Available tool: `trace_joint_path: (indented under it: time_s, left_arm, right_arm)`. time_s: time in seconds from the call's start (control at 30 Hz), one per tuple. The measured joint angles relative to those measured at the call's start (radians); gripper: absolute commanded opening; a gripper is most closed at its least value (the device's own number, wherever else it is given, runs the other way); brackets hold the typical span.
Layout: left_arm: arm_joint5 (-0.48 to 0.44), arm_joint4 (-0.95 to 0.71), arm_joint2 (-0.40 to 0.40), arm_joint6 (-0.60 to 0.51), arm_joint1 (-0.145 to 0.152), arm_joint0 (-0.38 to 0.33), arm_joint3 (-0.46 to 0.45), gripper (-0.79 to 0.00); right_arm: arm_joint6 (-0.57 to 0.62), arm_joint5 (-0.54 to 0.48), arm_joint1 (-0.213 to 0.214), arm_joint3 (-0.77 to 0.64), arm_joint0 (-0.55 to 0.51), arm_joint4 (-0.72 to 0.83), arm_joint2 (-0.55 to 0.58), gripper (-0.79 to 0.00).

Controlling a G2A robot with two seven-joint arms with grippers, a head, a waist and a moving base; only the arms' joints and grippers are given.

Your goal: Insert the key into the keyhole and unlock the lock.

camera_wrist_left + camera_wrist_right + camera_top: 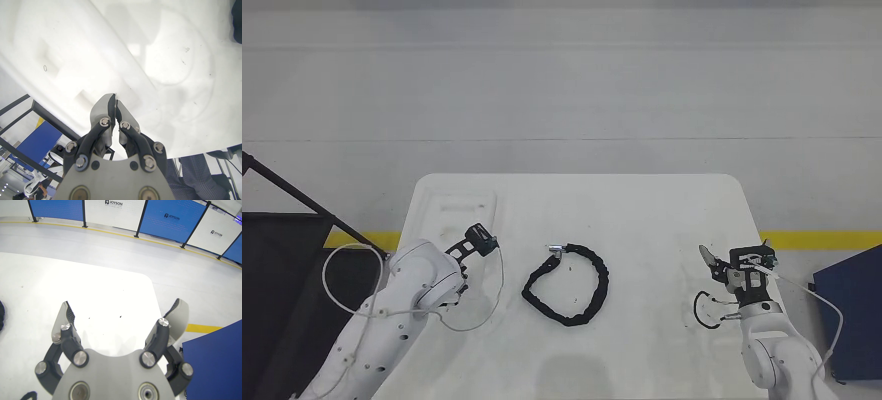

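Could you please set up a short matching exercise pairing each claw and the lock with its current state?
Things:
1. left claw
2. right claw
3. chain lock

States:
A. open, above the right part of the white table
B. lying in a black loop near the middle of the table
C. shut on what looks like the thin metal key

Pairs: 1-C, 2-A, 3-B
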Motion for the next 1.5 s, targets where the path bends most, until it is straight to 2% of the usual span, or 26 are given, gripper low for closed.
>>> trace_joint_path:
  time_s: [0.1, 0.13, 0.17, 0.2, 0.27, 0.3, 0.33, 0.47, 0.53, 0.63, 0.77, 0.8, 0.87, 0.9, 1.0, 1.5]
  left_arm:
    - [0.003, 0.003, 0.004, 0.004, -0.001, -0.002, 0.008, -0.785]
    - [0.004, 0.004, 0.004, 0.004, -0.001, -0.003, 0.008, -0.763]
    - [0.005, 0.004, 0.005, 0.003, -0.002, -0.004, 0.009, -0.69]
    - [0.004, 0.003, 0.004, 0.002, -0.002, -0.006, 0.008, -0.539]
    - [0.002, 0.003, 0.002, -0.002, -0.002, -0.008, 0.004, -0.114]
    - [0.0, 0.003, 0.001, -0.005, -0.002, -0.009, -0.001, -0.028]
    - [0.0, 0.002, 0.0, -0.006, -0.001, -0.009, -0.003, -0.012]
    - [0.0, 0.0, 0.001, -0.007, 0.001, -0.009, -0.013, -0.062]
    - [-0.002, 0.001, 0.006, -0.005, 0.002, -0.009, -0.015, -0.12]
    - [-0.002, -0.002, 0.019, -0.004, 0.004, -0.012, -0.016, -0.403]
    - [0.0, -0.011, 0.041, -0.006, 0.005, -0.027, -0.014, -0.48]
    - [0.0, -0.012, 0.05, -0.007, 0.004, -0.034, -0.012, -0.529]
    - [0.0, -0.014, 0.063, -0.007, 0.004, -0.044, -0.007, -0.57]
    - [0.0, -0.017, 0.07, -0.007, 0.004, -0.051, -0.004, -0.637]
    - [0.0, -0.027, 0.085, -0.007, 0.005, -0.067, -0.001, -0.77]
    - [0.0, -0.049, 0.129, -0.007, 0.041, -0.098, -0.006, -0.785]
  right_arm:
    - [0.0, 0.0, 0.0, 0.0, 0.0, 0.0, 0.0, 0.0]
    - [0.0, 0.0, 0.0, 0.0, 0.0, 0.0, 0.0, 0.0]
    - [0.0, 0.0, 0.0, 0.0, 0.0, 0.0, 0.0, 0.0]
    - [0.0, 0.0, 0.0, 0.0, 0.0, 0.0, 0.0, 0.0]
    - [0.0, 0.0, 0.0, 0.0, 0.0, 0.0, 0.0, 0.0]
    - [0.0, 0.0, 0.0, 0.0, 0.0, 0.0, 0.0, 0.0]
    - [0.0, 0.0, 0.0, 0.0, 0.0, 0.0, 0.0, 0.0]
    - [0.0, 0.0, 0.0, 0.0, 0.0, 0.0, 0.0, 0.0]
    - [0.0, 0.0, 0.0, 0.0, 0.0, 0.0, 0.0, 0.0]
    - [0.0, 0.0, 0.0, 0.0, 0.0, 0.0, 0.0, 0.0]
    - [0.0, 0.0, 0.0, 0.0, 0.0, 0.0, 0.0, 0.0]
    - [0.0, 0.0, 0.0, 0.0, 0.0, 0.0, 0.0, 0.0]
    - [0.0, 0.0, 0.0, 0.0, 0.0, 0.0, 0.0, 0.0]
    - [0.0, 0.0, 0.0, 0.0, 0.0, 0.0, 0.0, 0.0]
    - [0.0, 0.0, 0.0, 0.0, 0.0, 0.0, 0.0, 0.0]
    - [0.0, 0.0, 0.0, 0.0, 0.0, 0.0, 0.0, 0.0]
